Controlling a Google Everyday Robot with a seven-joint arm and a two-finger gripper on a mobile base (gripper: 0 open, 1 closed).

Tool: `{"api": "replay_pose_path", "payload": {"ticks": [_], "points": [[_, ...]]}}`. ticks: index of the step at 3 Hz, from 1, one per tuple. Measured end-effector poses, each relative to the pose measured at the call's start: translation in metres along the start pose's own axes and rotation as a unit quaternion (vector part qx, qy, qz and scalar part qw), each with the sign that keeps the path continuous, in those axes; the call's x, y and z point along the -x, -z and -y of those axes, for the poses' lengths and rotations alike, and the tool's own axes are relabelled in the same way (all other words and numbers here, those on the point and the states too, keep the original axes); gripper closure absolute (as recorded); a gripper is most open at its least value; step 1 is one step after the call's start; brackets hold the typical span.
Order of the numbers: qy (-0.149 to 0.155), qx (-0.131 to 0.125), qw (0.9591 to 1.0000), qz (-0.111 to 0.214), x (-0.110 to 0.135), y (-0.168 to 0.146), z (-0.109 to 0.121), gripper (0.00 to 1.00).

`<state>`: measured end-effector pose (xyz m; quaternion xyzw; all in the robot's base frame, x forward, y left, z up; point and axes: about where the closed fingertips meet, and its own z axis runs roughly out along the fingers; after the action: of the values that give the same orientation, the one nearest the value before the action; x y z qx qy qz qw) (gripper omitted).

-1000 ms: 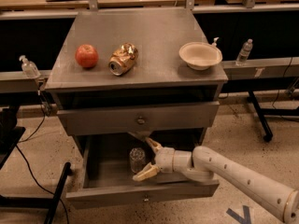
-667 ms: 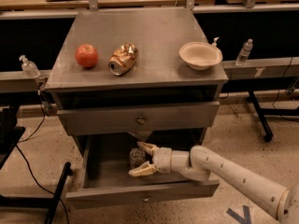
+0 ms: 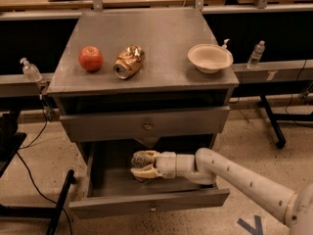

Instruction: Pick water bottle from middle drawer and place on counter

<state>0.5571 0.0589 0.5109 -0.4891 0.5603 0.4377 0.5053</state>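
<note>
My gripper (image 3: 144, 164) reaches left into the open middle drawer (image 3: 146, 203), clamped around the water bottle (image 3: 140, 158).

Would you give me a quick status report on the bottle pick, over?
Gripper in the open middle drawer, around the water bottle. Bottle not yet out. Counter holds apple, can, bowl.

Flat grey brushed-metal counter (image 3: 161, 31): round red apple (image 3: 91, 58) at L, dented gold can (image 3: 128, 61) on its side mid, beige round bowl (image 3: 210, 58) at R. White gripper (image 3: 142, 164) below, inside open grey metal drawer (image 3: 112, 205).
</note>
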Motion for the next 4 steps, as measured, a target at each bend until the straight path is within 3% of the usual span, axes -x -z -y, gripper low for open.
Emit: {"api": "replay_pose_path", "payload": {"ticks": [1, 3, 4], "points": [[0.024, -0.005, 0.9997, 0.006, 0.038, 0.008, -0.001, 0.99], [0.112, -0.034, 0.9931, 0.005, 0.144, 0.041, -0.023, 1.00], [0.112, -0.034, 0.9931, 0.005, 0.144, 0.041, -0.023, 1.00]]}}
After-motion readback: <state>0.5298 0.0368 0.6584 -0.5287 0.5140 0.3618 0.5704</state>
